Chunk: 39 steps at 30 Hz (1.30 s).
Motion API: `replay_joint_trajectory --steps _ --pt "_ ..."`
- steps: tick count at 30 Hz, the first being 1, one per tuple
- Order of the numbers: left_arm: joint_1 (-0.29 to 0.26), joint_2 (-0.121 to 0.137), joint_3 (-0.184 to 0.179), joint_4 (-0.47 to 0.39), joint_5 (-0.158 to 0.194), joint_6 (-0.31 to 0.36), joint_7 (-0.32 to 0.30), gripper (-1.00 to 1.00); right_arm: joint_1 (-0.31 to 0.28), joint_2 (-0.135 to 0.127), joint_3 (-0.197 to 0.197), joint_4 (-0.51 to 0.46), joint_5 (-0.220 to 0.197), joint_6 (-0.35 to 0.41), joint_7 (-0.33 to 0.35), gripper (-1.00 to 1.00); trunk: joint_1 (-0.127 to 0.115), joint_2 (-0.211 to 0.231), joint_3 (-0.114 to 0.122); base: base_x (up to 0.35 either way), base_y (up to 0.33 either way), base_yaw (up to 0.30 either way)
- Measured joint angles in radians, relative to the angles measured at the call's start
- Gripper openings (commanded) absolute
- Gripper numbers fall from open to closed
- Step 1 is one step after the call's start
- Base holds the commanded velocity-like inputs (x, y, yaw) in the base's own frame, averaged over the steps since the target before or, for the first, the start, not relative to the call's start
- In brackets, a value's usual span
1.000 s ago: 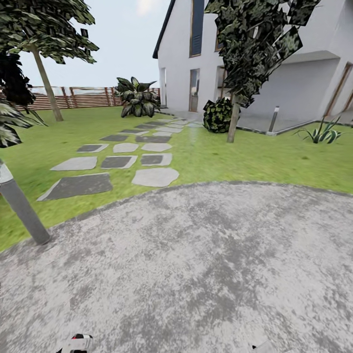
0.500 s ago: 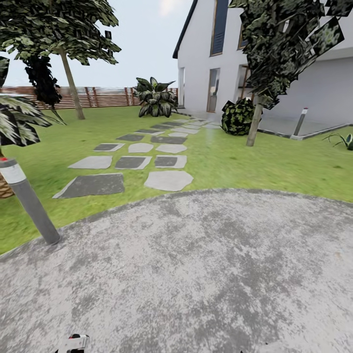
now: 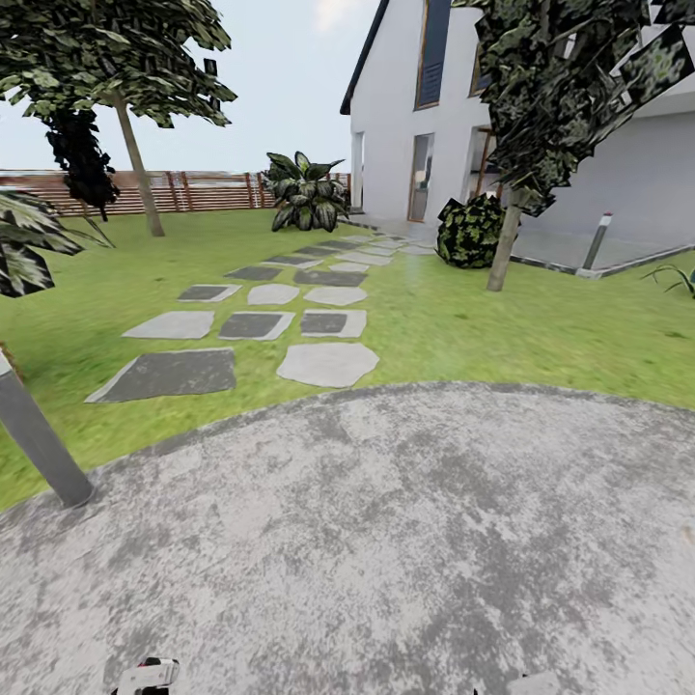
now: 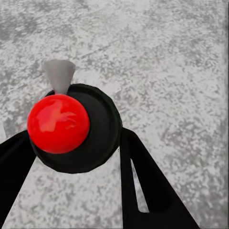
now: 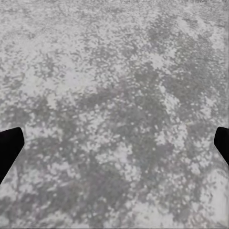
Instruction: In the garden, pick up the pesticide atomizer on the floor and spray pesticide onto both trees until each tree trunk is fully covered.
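Since the frame half a second earlier, the head view has shifted slightly: the grey lamp post (image 3: 39,439) at the lawn edge now sits lower and further toward the left border, and the stepping stones (image 3: 253,323) appear a little lower. The things themselves have not moved.

The left gripper (image 4: 76,157) is clamped on the pesticide atomizer (image 4: 71,126): its black fingers (image 4: 143,181) flank a round black body topped by a glossy red cap, with a pale grey nozzle projecting just beyond it. In the head view a white, red and black part of the atomizer (image 3: 147,676) shows at the bottom edge.

The right gripper (image 5: 114,143) is spread wide, with nothing between the two black fingertips (image 5: 9,143).

Below both grippers lies mottled grey paving (image 3: 386,541). Well ahead lies the green lawn (image 3: 463,319). Two trees stand there, trunks upright: one (image 3: 135,164) far ahead on the left-gripper side by the brown slatted fence (image 3: 212,191), the other (image 3: 504,241) ahead on the right-gripper side near a white house (image 3: 405,116).
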Motion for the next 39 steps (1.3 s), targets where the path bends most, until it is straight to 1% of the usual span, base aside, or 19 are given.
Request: replay_joint_trajectory --steps 6,26,34,39 --pt "0.0 0.0 0.0 -0.009 0.0 0.001 -0.001 -1.0 0.0 0.0 0.0 0.0 0.001 0.0 -0.003 1.0 0.0 0.0 -0.001 0.338 -0.092 0.074" --pt "0.0 0.0 0.0 0.0 -0.001 0.0 0.0 -1.0 0.0 0.0 -0.001 0.001 0.001 0.0 -0.006 1.0 0.0 0.0 -0.02 0.338 -0.092 0.21" --pt "0.0 0.0 0.0 0.0 0.0 0.001 0.0 -1.0 0.0 0.0 -0.001 0.0 0.001 0.0 -0.005 1.0 0.0 0.0 -0.022 0.338 -0.082 0.042" --pt "0.0 0.0 0.0 0.0 -0.001 0.001 0.0 -1.0 0.0 0.0 0.0 0.001 0.001 0.0 -0.006 1.0 0.0 0.0 -0.022 0.338 -0.073 0.212"
